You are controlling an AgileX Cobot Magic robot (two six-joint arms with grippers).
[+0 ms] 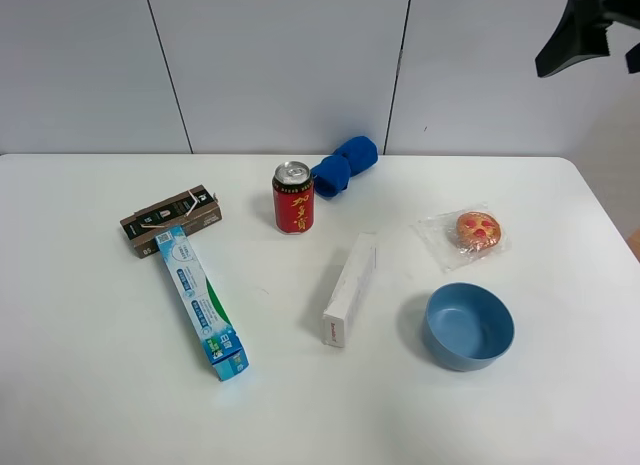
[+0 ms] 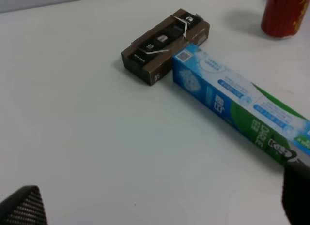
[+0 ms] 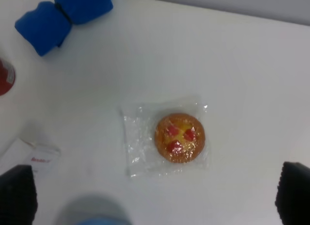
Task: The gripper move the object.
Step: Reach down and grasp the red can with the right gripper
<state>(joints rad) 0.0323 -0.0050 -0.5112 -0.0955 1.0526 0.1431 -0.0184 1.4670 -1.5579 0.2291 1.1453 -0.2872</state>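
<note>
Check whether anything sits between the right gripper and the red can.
Nothing visibly blocks the raised right gripper from reaching the red can from above; only the blue bundle crowds the can's right rear side.

a round pastry (image 3: 179, 138) with red blobs, sealed in clear wrap, is seen lying flat on the white table (image 3: 242, 65). the right gripper (image 3: 155, 198) is held with its dark fingertips (image 3: 18, 196) spread wide, nothing gripped. a blue bundle (image 3: 63, 14) is parked by the table's wall-side edge, with a sliver of red can (image 3: 5, 77) near it. a white box (image 3: 31, 155) end is caught beside one fingertip.
</note>
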